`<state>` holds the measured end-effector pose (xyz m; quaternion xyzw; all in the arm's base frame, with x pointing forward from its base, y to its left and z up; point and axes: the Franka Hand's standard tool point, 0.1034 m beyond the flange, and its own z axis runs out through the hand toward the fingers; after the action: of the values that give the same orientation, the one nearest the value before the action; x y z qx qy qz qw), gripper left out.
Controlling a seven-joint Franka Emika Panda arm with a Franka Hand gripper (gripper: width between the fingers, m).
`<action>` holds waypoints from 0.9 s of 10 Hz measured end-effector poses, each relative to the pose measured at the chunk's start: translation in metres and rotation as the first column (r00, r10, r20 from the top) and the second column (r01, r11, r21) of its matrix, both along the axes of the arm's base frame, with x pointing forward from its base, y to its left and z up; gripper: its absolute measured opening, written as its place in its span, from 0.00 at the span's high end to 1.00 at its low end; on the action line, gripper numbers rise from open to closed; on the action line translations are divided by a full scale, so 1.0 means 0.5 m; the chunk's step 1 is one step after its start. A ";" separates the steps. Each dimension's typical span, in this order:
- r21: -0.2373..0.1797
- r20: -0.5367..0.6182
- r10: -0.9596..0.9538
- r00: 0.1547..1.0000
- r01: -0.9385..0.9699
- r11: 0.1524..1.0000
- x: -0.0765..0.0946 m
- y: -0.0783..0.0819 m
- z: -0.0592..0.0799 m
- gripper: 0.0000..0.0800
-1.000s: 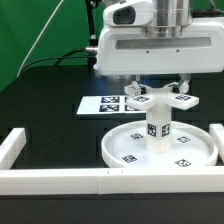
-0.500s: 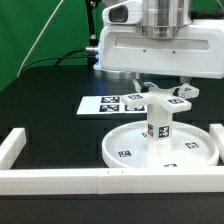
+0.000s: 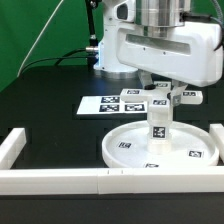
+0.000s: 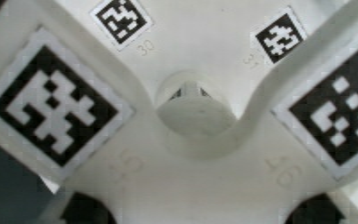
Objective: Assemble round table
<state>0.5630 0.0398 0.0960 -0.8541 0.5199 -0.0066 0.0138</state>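
Observation:
The large round disc [image 3: 128, 150] lies flat on the black table. The short cylinder leg [image 3: 158, 128] stands upright on its middle. The cross-shaped base [image 3: 133, 94] sits on top of the leg, its tagged arms spread to both sides. My gripper [image 3: 162, 90] comes straight down from above and is shut on the middle of the base. In the wrist view the base [image 4: 194, 110] fills the picture, with tags on its arms and the round leg showing below, between them. My gripper [image 4: 197, 208] holds the base, and the dark fingers [image 4: 78, 208] show at the corners.
The marker board [image 3: 102, 103] lies behind the disc at the exterior view's left. A long white border rail [image 3: 60, 180] runs along the front, with side pieces at the left [image 3: 12, 148] and right [image 3: 215, 133]. A green curtain hangs at the back left.
My gripper has turned about its vertical axis with the cross-shaped base in it. The base's arms have swung round, and the tags on the leg and disc have shifted too.

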 end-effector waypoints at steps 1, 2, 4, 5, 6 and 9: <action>0.024 0.013 -0.063 0.998 0.063 0.998 -0.004 -0.002 0.000 0.45; 0.043 0.011 -0.143 0.990 0.142 0.989 -0.004 -0.004 0.001 0.45; 0.048 0.007 -0.203 0.979 0.203 0.978 -0.004 -0.003 0.001 0.45; 0.046 0.006 -0.193 0.981 0.193 0.980 -0.004 -0.003 -0.001 0.32; 0.046 0.005 -0.193 0.981 0.193 0.980 -0.005 -0.003 -0.002 0.23; 0.070 0.025 -0.164 0.986 0.162 0.984 0.002 0.004 0.042 0.19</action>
<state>0.5642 0.0420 0.1171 -0.8075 0.5877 -0.0032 0.0504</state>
